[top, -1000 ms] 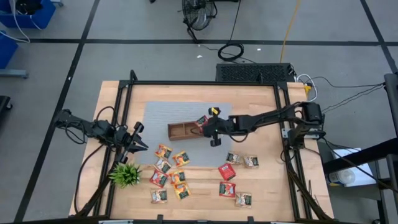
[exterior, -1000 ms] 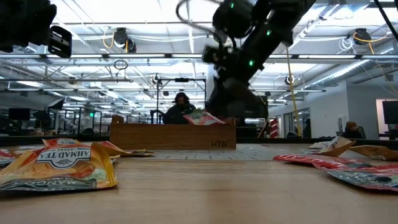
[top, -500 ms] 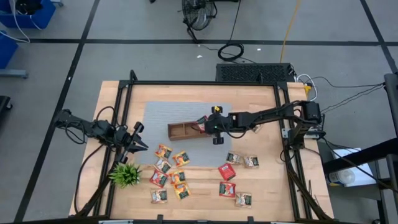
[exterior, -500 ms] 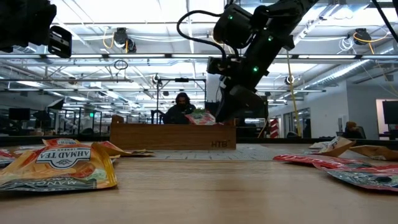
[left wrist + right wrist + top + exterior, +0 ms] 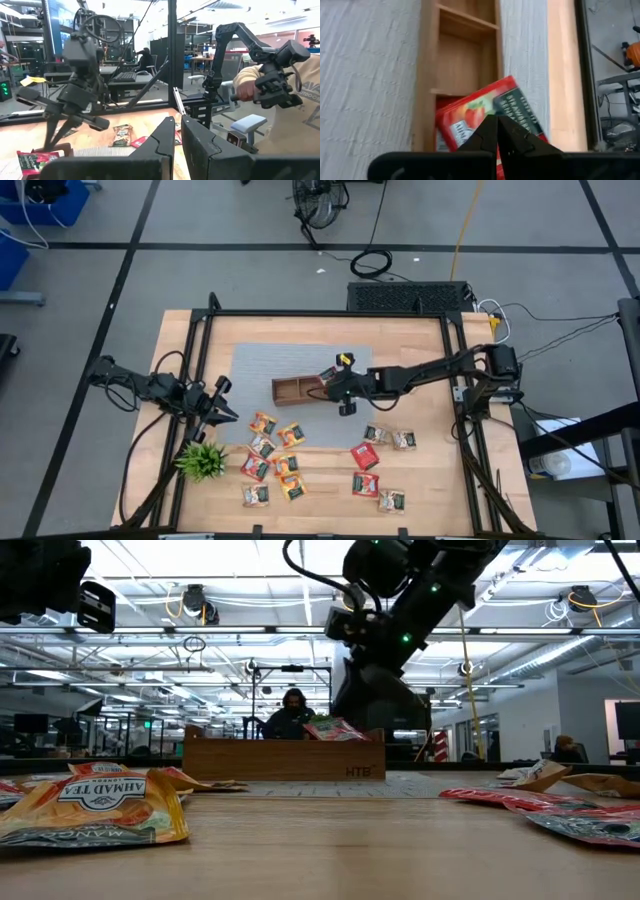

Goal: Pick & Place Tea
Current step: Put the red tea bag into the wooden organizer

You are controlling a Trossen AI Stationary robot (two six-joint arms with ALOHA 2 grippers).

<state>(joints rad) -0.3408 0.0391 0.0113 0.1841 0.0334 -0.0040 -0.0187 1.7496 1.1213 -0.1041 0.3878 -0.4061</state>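
Observation:
A brown wooden tray (image 5: 295,390) with three compartments lies on the grey mat (image 5: 260,365). My right gripper (image 5: 333,383) is at the tray's right end, shut on a red tea sachet (image 5: 485,112) that lies slanted over the end compartment and its side wall. The low view shows that sachet (image 5: 335,728) at rim height. Several more tea sachets (image 5: 275,445) lie flat on the wood nearer the front. My left gripper (image 5: 232,416) waits shut at the table's left edge, holding nothing. My right gripper pinches the red sachet between its two fingers at the middle of its near edge (image 5: 479,126). The fingers slant downward, coming from the table's right side. The sachet is tilted, one part over the tray's end compartment and one part over the tray's side wall.
A small green plant (image 5: 201,460) stands at the front left corner. A second group of sachets (image 5: 365,457) lies front right. A black frame (image 5: 455,350) rims the table. A person (image 5: 280,110) sits beyond the table in the left wrist view.
My right gripper has swung a little toward the table's right edge and come back, staying shut on the red sachet. The tray has slid slightly toward the table's right edge. The sachet stays at the tray's right end.

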